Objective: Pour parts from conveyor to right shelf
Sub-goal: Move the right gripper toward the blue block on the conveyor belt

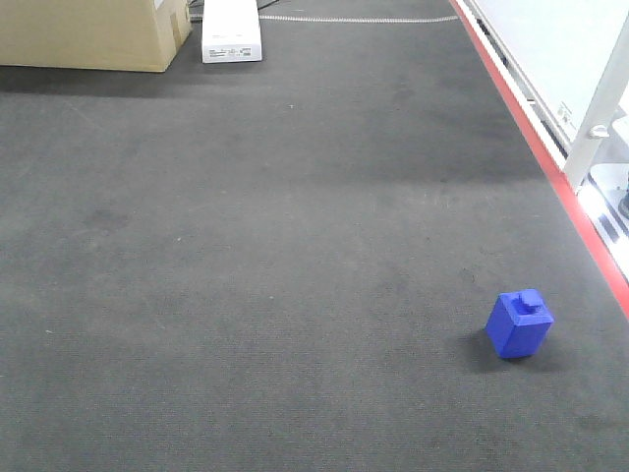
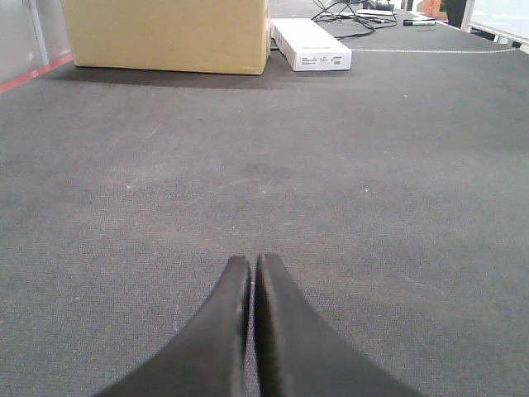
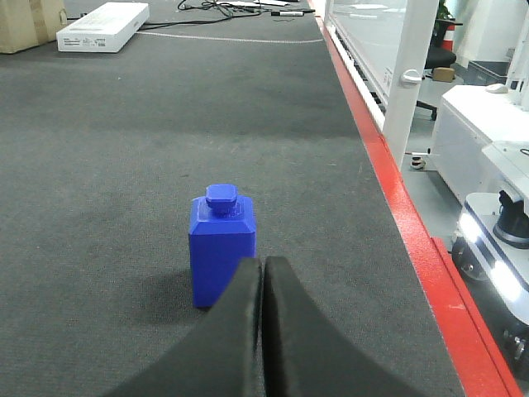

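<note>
A small bright-blue cube with a raised stud, the part point(image 1: 519, 324), stands upright on the dark-grey ribbed conveyor belt point(image 1: 275, 246) near its right red strip point(image 1: 550, 167). In the right wrist view the part point(image 3: 221, 244) stands just beyond and slightly left of my right gripper point(image 3: 263, 263), which is shut and empty. My left gripper point(image 2: 251, 261) is shut and empty above bare belt point(image 2: 264, 165). Neither gripper shows in the front view. The right shelf is out of view.
A cardboard box point(image 1: 93, 34) and a flat white box point(image 1: 232, 31) sit at the belt's far left end. A white post point(image 3: 407, 78) and white frame stand beyond the red strip point(image 3: 413, 223) on the right. Cables point(image 2: 355, 15) lie at the far end.
</note>
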Controlling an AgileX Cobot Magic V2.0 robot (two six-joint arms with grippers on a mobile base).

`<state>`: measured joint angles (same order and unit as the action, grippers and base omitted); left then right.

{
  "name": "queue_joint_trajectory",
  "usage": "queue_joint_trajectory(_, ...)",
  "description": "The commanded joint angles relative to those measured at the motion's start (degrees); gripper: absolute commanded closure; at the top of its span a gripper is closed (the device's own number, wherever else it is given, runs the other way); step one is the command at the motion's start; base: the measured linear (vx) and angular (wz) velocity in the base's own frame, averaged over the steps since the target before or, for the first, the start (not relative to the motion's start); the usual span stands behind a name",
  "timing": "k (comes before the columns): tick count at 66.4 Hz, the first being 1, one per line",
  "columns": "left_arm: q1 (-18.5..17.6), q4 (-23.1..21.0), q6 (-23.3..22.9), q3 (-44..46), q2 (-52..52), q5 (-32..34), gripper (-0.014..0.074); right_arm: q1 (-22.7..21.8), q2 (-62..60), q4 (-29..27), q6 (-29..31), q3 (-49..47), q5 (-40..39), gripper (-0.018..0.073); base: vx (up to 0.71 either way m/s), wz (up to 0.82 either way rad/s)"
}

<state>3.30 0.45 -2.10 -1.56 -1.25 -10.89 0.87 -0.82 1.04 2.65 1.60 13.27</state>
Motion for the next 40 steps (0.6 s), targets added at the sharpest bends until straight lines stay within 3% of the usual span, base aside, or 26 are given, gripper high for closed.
queue_joint_trajectory(1, -0.1, -0.5, -0.5, 1.1, -0.8, 4.1, 0.0602, -0.4, -0.5, 0.3, 0.1, 0.5, -4.2, 0.0568, 0.00, 0.00)
queue_joint_trajectory(40, -0.1, -0.5, -0.5, 1.1, -0.8, 4.1, 0.0602, -0.4, -0.5, 0.3, 0.1, 0.5, -4.2, 0.0568, 0.00, 0.00)
